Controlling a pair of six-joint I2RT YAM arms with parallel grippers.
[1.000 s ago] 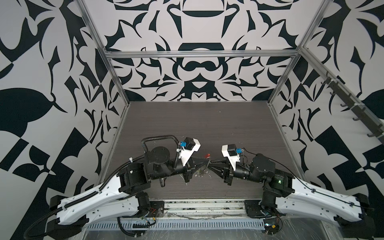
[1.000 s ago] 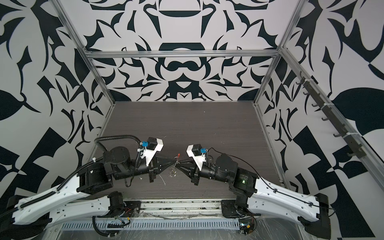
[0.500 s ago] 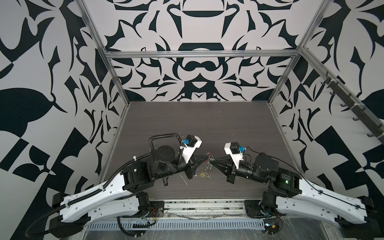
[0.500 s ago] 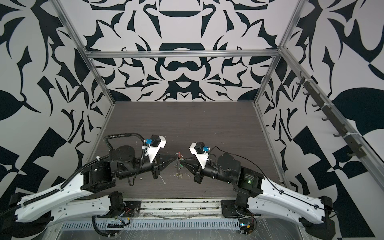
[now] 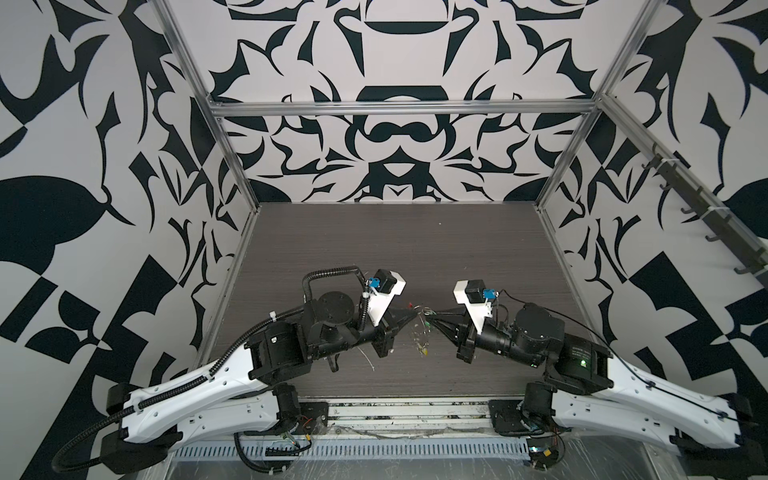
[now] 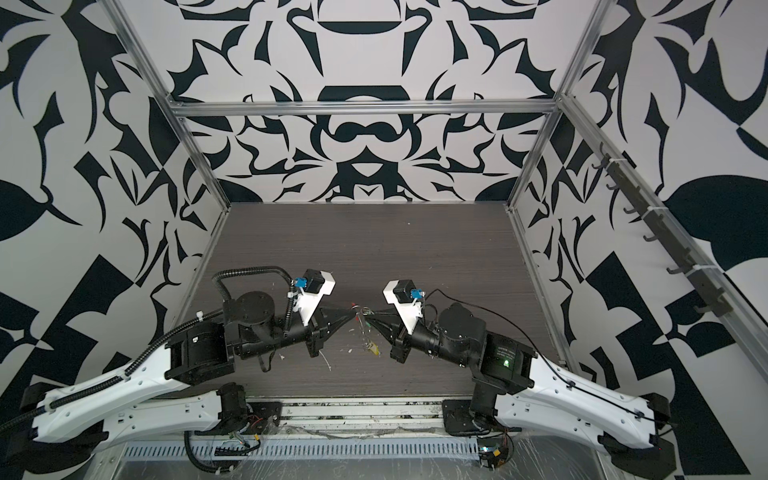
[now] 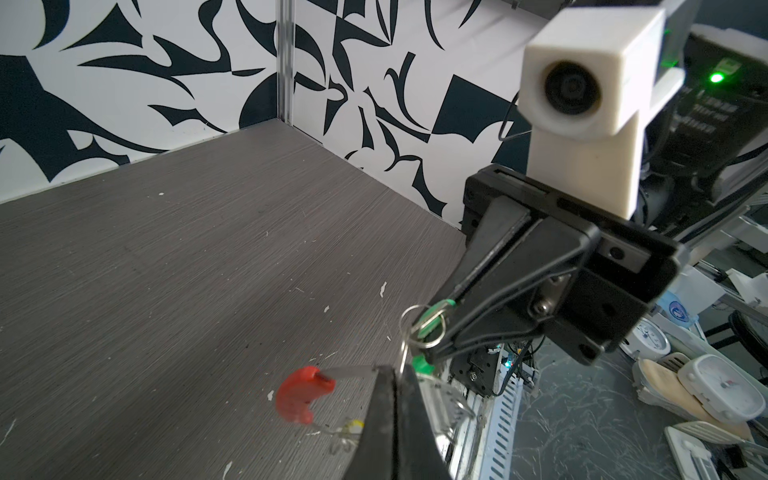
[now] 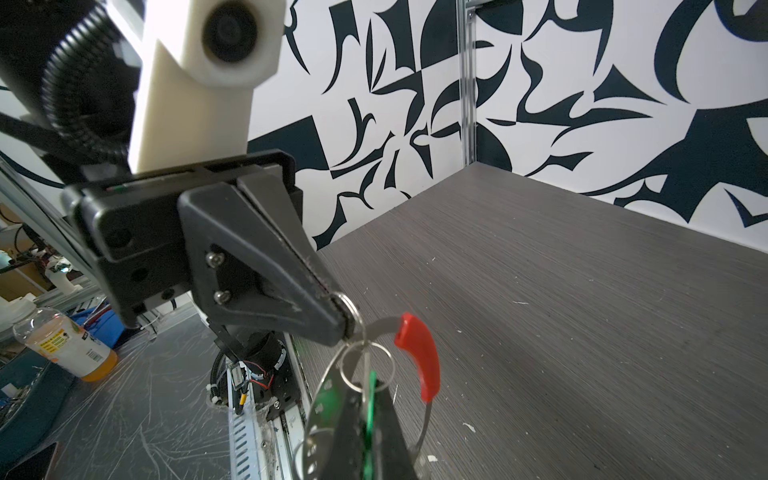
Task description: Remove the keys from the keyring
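Hovering above the dark table [image 5: 415,249], both arms meet tip to tip along a left-right line. The left gripper [image 5: 412,317] is fully closed on the keyring [image 8: 382,323], just beside its red sleeve [image 7: 301,395]; the right gripper [image 5: 433,321], equally near, is closed on the green-tagged key [image 7: 434,316]. So this key must leave toward the right arm, along the wire. The yellow-tagged key [image 6: 374,347] hangs below them. Compared with one second ago, the pair has moved a little farther from the robot base.
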